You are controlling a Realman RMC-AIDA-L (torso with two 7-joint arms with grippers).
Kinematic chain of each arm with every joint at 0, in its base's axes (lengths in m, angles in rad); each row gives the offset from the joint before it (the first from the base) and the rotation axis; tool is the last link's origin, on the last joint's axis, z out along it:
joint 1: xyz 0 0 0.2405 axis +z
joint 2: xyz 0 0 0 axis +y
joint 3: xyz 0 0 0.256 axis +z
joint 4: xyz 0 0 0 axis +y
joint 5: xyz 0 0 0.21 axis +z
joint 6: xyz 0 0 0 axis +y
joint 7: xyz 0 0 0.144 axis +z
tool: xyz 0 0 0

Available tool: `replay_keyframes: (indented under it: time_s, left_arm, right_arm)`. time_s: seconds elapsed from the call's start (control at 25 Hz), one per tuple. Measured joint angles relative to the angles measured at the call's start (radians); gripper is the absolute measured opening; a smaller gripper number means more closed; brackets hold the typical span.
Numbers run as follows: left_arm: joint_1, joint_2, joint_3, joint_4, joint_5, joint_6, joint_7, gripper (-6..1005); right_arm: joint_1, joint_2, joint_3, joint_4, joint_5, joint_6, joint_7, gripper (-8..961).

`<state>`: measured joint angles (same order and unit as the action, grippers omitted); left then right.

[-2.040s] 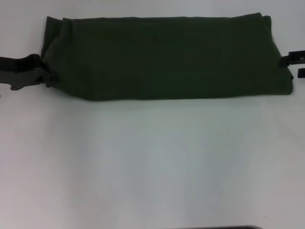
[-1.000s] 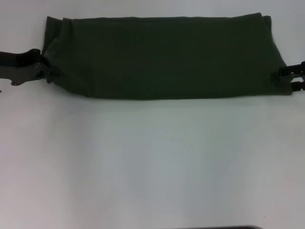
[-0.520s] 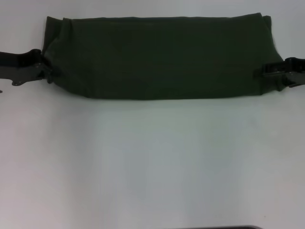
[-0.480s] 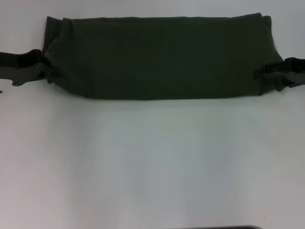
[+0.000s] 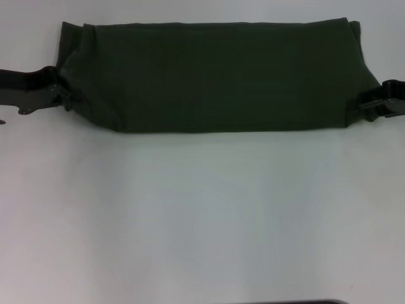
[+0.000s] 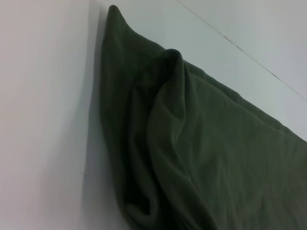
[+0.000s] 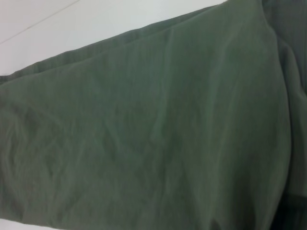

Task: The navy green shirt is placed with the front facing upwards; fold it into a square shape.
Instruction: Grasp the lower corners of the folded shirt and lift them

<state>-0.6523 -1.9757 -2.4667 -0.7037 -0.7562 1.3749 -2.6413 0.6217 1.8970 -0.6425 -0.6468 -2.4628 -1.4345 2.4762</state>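
Note:
The navy green shirt (image 5: 215, 76) lies folded into a long band across the far side of the white table (image 5: 202, 215), with no lettering showing. My left gripper (image 5: 61, 96) is at the band's left end, shut on the bunched edge. In the left wrist view that end of the shirt (image 6: 192, 143) rises in thick folds. My right gripper (image 5: 369, 105) is at the band's right end, closing on the lower corner. The right wrist view is filled with the shirt (image 7: 153, 134), lying smooth.
A dark object (image 5: 291, 302) shows at the table's near edge. A thin seam line (image 6: 240, 48) crosses the tabletop beyond the shirt.
My right gripper came in from the right, pushed into the shirt's right end, then began to close on the lower corner. The left gripper barely moved.

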Motion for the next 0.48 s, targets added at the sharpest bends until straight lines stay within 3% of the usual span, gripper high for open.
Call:
replay_keyframes:
  time_s: [0.28,0.48]
  left_arm:
    - [0.000,0.000,0.005,0.000,0.000,0.006,-0.001,20]
    - [-0.002,0.002,0.009,0.000,0.003,0.015,-0.001,19]
  right_arm:
    - [-0.002,-0.007,0.001,-0.001,-0.002,-0.004,0.002,366]
    - [-0.002,-0.009,-0.004,-0.001,-0.002,-0.008,0.003,259]
